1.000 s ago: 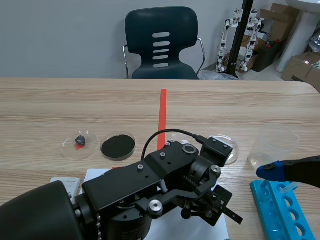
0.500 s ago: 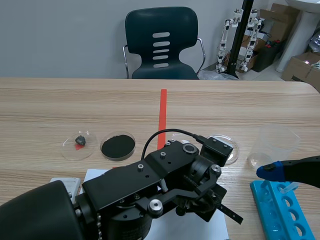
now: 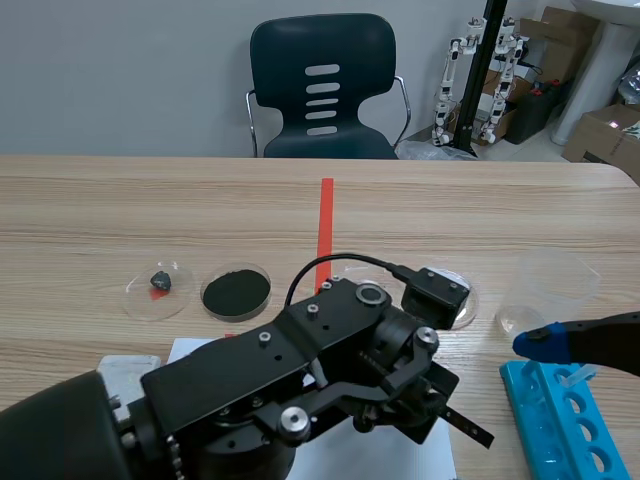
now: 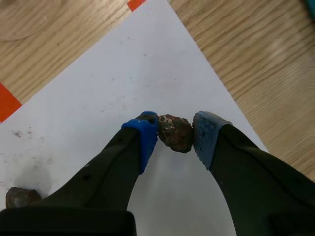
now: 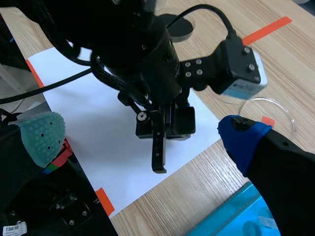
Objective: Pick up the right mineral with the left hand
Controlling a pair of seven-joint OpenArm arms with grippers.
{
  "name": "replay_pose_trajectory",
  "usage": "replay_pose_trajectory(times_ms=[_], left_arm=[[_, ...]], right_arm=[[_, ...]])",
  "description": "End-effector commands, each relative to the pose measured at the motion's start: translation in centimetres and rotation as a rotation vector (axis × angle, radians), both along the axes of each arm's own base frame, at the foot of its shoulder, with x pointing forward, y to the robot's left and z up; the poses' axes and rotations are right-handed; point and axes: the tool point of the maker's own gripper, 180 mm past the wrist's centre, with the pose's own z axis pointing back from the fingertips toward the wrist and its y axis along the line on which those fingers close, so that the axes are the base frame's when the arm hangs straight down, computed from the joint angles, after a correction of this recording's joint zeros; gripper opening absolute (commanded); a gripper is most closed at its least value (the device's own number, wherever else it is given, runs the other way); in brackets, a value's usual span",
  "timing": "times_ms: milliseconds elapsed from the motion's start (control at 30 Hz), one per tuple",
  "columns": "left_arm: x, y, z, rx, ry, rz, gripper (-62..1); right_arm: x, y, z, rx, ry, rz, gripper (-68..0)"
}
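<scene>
In the left wrist view a rough brown mineral (image 4: 175, 133) sits between the blue pads of my left gripper (image 4: 175, 120), over the white paper (image 4: 123, 73). Both pads touch it, so the gripper is shut on it. I cannot tell whether it is off the sheet. A second brown mineral (image 4: 19, 196) lies on the paper, beside and behind the left finger. In the scene view the bulky left arm (image 3: 330, 370) hides the gripper and both minerals. My right gripper (image 5: 142, 135) hangs open to the right of the paper, and its blue fingertip (image 3: 545, 343) shows in the scene view.
On the table behind the paper stand a petri dish with a small dark stone (image 3: 157, 285), a dish of black powder (image 3: 236, 291) and a dish (image 3: 468, 298) partly hidden by the left arm. A clear plastic beaker (image 3: 550, 285) and a blue tube rack (image 3: 560, 420) stand at the right.
The left arm's wrist has shifted slightly up and to the left over the paper. The right arm has not moved.
</scene>
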Motion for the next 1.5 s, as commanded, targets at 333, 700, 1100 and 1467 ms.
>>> replay_pose_trajectory(times_ms=[333, 700, 1100, 1467], left_arm=[[2.4, 5.1, 4.7, -0.155, -0.177, 0.141, -44.9], [3.8, 16.2, 7.6, -0.173, -0.373, 0.374, -44.9], [0.4, 20.3, 13.3, -0.241, -0.534, 0.311, -44.9], [-3.8, 18.4, 16.3, -0.31, -0.608, 0.217, -44.9]], right_arm=[[0.1, 0.1, 0.4, 0.013, -0.01, 0.008, 0.4], [0.1, 0.1, 0.4, 0.013, -0.01, 0.008, 0.4], [0.1, 0.1, 0.4, 0.013, -0.01, 0.008, 0.4], [0.1, 0.1, 0.4, 0.013, -0.01, 0.008, 0.4]])
